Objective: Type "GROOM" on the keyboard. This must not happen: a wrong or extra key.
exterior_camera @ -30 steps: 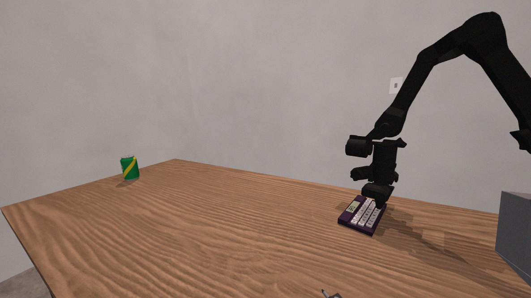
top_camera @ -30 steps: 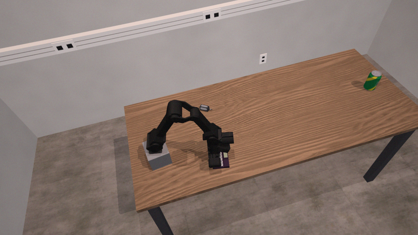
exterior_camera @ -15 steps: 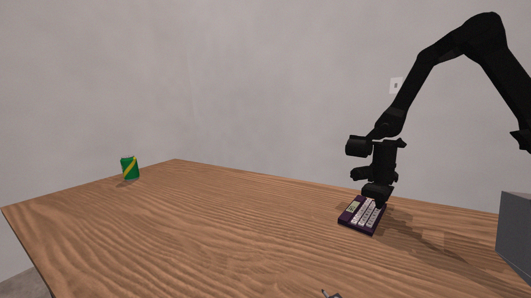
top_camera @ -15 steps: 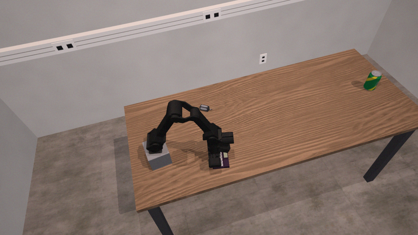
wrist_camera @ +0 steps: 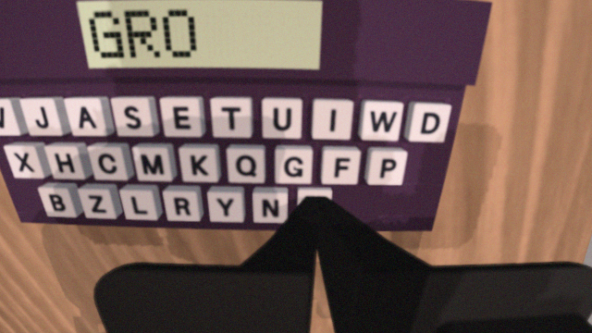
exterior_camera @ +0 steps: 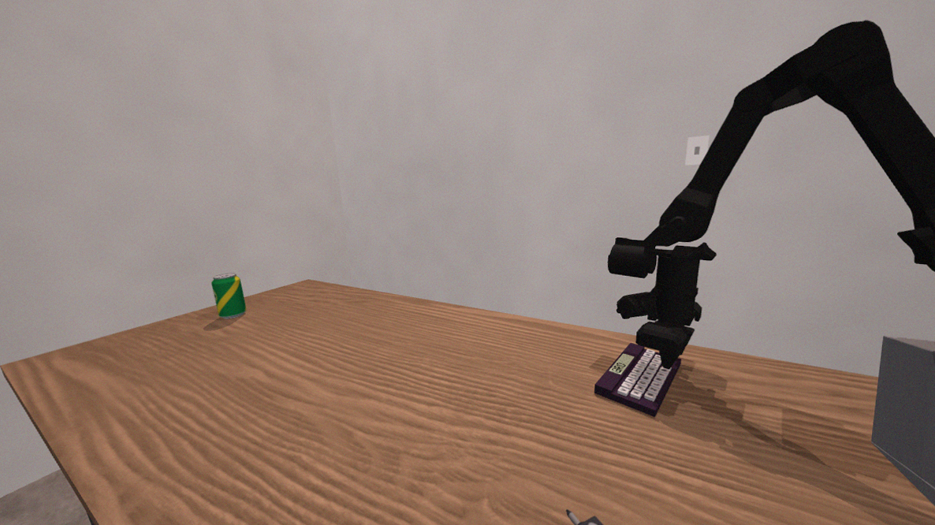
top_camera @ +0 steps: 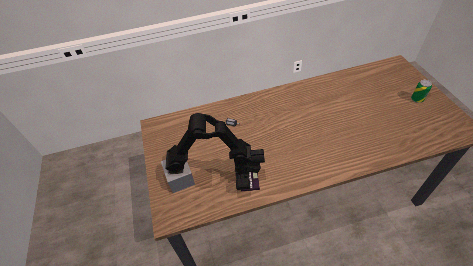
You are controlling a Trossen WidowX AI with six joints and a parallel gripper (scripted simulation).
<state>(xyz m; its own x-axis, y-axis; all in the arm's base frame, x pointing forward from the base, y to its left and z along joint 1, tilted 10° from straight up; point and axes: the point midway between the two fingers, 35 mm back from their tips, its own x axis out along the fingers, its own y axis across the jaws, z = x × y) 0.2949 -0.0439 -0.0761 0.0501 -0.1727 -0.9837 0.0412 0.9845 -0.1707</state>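
A small purple keyboard (wrist_camera: 231, 153) with white letter keys lies on the wooden table; it also shows in the top view (top_camera: 252, 180) and the exterior view (exterior_camera: 637, 378). Its screen (wrist_camera: 199, 34) reads "GRO". My gripper (wrist_camera: 314, 206) is shut and empty, pointing down. Its tip sits over the last key of the bottom row (wrist_camera: 314, 193), right of the N key (wrist_camera: 269, 206); that key's letter is hidden by the fingers. The M key (wrist_camera: 153, 163) is in the middle row. The gripper also shows over the keyboard in the exterior view (exterior_camera: 666, 354).
A green and yellow can (top_camera: 421, 91) stands at the far end of the table. A small grey object (top_camera: 232, 122) lies behind the arm. The arm's grey base block (top_camera: 177, 177) sits at the table's near-left edge.
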